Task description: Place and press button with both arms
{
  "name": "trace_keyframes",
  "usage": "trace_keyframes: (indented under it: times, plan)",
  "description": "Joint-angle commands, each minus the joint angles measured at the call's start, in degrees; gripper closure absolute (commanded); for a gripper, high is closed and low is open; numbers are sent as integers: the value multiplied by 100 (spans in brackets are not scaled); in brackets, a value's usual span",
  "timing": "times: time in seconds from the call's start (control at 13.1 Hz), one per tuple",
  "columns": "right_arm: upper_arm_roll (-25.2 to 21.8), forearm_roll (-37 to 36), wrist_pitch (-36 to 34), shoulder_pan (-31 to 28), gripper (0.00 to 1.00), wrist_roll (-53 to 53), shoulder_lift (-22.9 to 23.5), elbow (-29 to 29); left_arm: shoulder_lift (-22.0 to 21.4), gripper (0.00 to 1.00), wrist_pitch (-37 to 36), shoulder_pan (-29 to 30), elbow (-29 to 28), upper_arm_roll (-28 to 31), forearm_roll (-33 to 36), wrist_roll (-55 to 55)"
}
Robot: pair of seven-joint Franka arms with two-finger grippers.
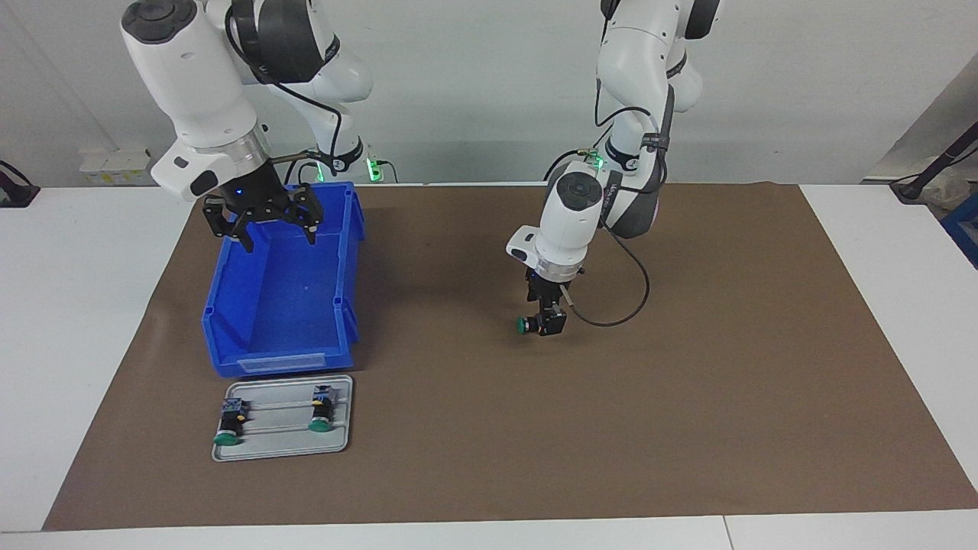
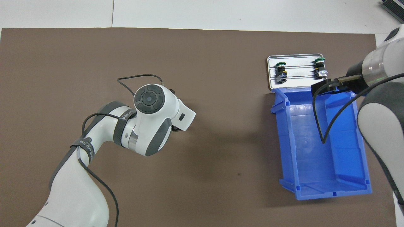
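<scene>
Green-capped button lies on its side on the brown mat, centre frame, with the left gripper down around its barrel, jaws wide, grip not confirmed. Right gripper hangs wide open over the blue bin, upper left; two more buttons on the tray below it

One camera sits high up across the worktop and looks back at the two robot arms by the wall. The other camera hangs high above the robots' end and looks steeply down and forward. Both stay well back. Both see the brown mat, the blue bin and the small grey tray.
</scene>
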Motion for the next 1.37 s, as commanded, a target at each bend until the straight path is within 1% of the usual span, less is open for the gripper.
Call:
trace_keyframes:
  times: [0.0, 0.46, 0.53, 0.61, 0.69, 0.76, 0.84, 0.91, 0.99, 1.07, 1.29]
  plan:
    - [29, 166, 75, -68, 0, -171, -145, -184, 240, 9, 223, -147, 124, 124, -47, -96]
    - [29, 166, 75, -77, 0, -171, -145, -184, 302, 12, 478, -235, 62, 116, -47, -201]
    - [29, 166, 83, -68, 0, -171, -145, -184, 371, 12, 505, -236, 62, 116, -38, -272]
    - [29, 166, 83, -68, 1, -171, -145, -184, 372, 15, 496, -236, 62, 116, -38, -290]
    - [29, 166, 75, -68, 0, -171, -145, -184, 372, 30, 470, -244, 62, 124, -38, -307]
    - [29, 166, 75, -68, 0, -171, -145, -184, 372, 57, 478, -244, 71, 133, 23, -307]
    - [29, 166, 75, -68, 0, -171, -145, -184, 372, 71, 479, -244, 106, 133, 119, -307]
    - [29, 166, 83, -68, 0, -171, -145, -184, 372, 82, 461, -244, 124, 133, 242, -307]
    - [29, 166, 83, -68, 0, -171, -145, -184, 372, 100, 426, -253, 176, 133, 365, -307]
    - [29, 166, 75, -68, 0, -171, -145, -184, 381, 100, 417, -244, 281, 125, 462, -299]
    - [29, 166, 83, -68, 0, -171, -145, -184, 372, 100, 373, -218, 326, 116, 410, -342]
